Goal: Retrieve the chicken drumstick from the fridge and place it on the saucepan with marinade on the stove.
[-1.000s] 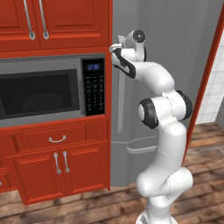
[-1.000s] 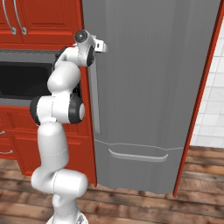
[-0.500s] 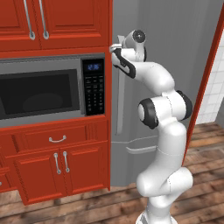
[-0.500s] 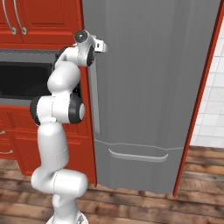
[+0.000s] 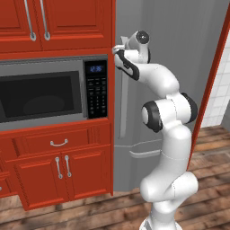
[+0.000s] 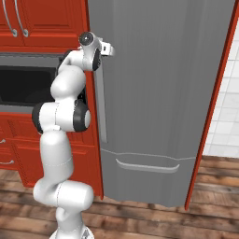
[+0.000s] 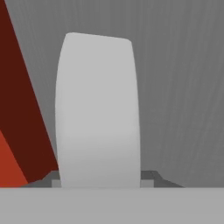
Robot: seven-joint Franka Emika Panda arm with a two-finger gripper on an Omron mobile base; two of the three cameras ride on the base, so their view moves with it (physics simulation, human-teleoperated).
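The fridge is a tall grey cabinet with its door closed. Its long upright door handle runs down the left edge. My gripper is at the top end of that handle. In the hand view the pale handle stands between my two fingertips, and the gripper is shut on it. Behind the closed door the chicken drumstick is hidden. The saucepan, the marinade and the stove are out of view.
A black-fronted microwave sits in red cabinets just left of the fridge. The fridge's lower drawer has a curved handle. A red panel and a white tiled wall lie to the right, above a wooden floor.
The fingers have closed in on the top of the fridge door handle. The arm and the door have not visibly moved.
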